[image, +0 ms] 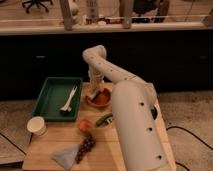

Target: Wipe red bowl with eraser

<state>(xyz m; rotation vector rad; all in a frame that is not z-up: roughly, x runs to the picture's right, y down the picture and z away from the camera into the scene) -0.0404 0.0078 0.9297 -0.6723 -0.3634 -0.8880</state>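
Observation:
The red bowl (pixel 101 99) sits on the wooden table (pixel 50 142), just right of the green tray. My gripper (pixel 95 90) hangs from the white arm (pixel 134 125) and points down into the bowl's left side, at or just above its inside. A small pale patch shows at the gripper's tip, but I cannot tell whether it is the eraser. No eraser lies elsewhere on the table.
A green tray (pixel 50 89) holds a white spatula-like utensil (pixel 69 99). A white paper cup (pixel 36 126) stands at the left edge. An orange rounded item (pixel 85 124), a green item (pixel 104 120), dark grapes (pixel 86 145) and a grey-blue cloth (pixel 64 157) lie in front.

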